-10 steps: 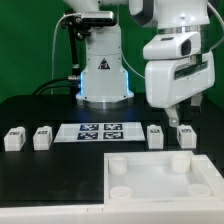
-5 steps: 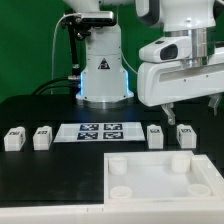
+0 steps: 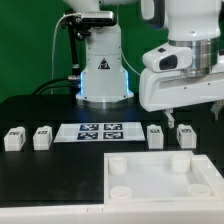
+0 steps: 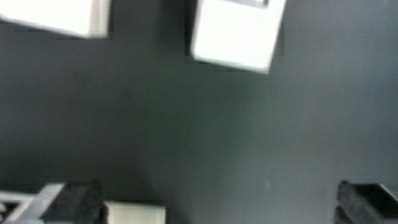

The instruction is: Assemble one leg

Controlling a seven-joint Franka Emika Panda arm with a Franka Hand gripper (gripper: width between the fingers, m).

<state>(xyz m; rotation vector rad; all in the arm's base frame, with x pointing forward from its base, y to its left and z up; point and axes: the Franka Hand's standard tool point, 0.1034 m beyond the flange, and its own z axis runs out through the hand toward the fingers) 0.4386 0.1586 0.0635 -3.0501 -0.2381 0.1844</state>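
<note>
Four small white legs stand in a row on the black table: two at the exterior view's left [image 3: 14, 139] [image 3: 42, 137] and two at its right [image 3: 155, 136] [image 3: 186, 135]. My gripper [image 3: 194, 113] hangs open and empty above and just behind the rightmost leg, touching nothing. In the blurred wrist view two white blocks [image 4: 237, 35] [image 4: 54, 15] lie far from the open gripper [image 4: 217, 200]. Another white piece [image 4: 135, 212] shows beside one dark fingertip [image 4: 63, 200]; I cannot tell what it is.
The marker board [image 3: 98, 131] lies in the middle of the row. The large flat white panel with round corner sockets [image 3: 160, 180] lies in front, at the exterior view's right. The robot base [image 3: 103, 70] stands behind.
The gripper has come down, turned and shifted slightly toward the exterior view's right, still just above and behind the rightmost leg. The legs have not moved.
</note>
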